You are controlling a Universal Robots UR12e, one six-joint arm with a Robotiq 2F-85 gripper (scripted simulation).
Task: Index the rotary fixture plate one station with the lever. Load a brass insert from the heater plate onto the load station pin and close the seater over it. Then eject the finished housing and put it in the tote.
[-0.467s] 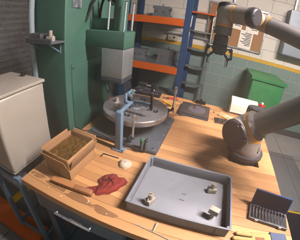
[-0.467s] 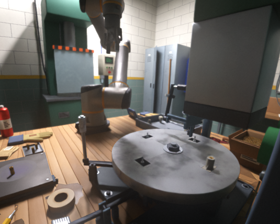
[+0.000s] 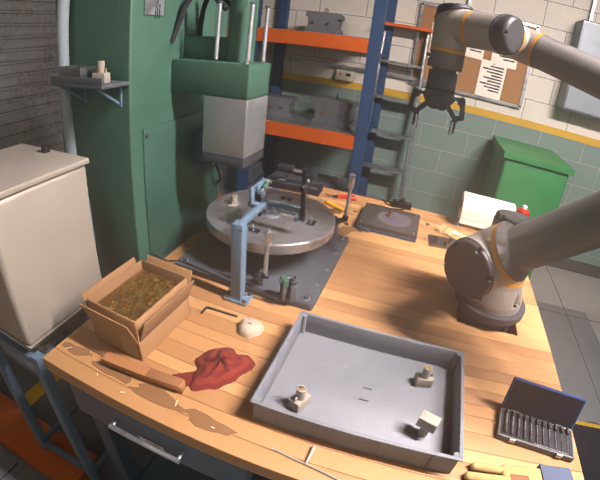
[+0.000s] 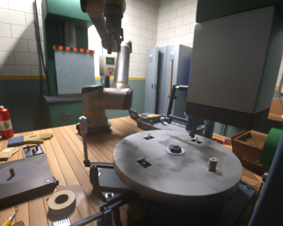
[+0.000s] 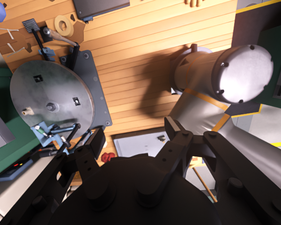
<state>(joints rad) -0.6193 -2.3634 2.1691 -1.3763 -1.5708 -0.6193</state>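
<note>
The index lever [image 3: 350, 199] [image 4: 83, 140] [image 5: 59, 37] stands upright with a round knob at the right edge of the round grey fixture plate [image 3: 271, 219] [image 4: 177, 165] [image 5: 51, 96], far below me. A pale finished housing [image 3: 233, 199] [image 4: 212, 163] [image 5: 27, 112] sits on the plate's far side. The blue seater arm [image 3: 246, 227] [image 5: 46, 130] reaches over the plate's near edge. A brass insert [image 3: 390, 212] [image 4: 11, 172] stands on the dark heater plate [image 3: 388, 221] [image 4: 18, 177] to the right. The grey tote [image 3: 362, 382] [image 5: 140, 145] holds three housings. My gripper [image 3: 438, 111] [image 4: 113, 42] [image 5: 136, 135] hangs high above the bench, open and empty.
My own arm's elbow and base [image 3: 489, 274] [image 5: 220, 75] stand on the bench right of the plate. The green press [image 3: 223, 88] [image 4: 228, 60] overhangs the plate's far side. A cardboard box [image 3: 137, 305], a red rag [image 3: 218, 367] and a bit case [image 3: 541, 418] lie along the near bench.
</note>
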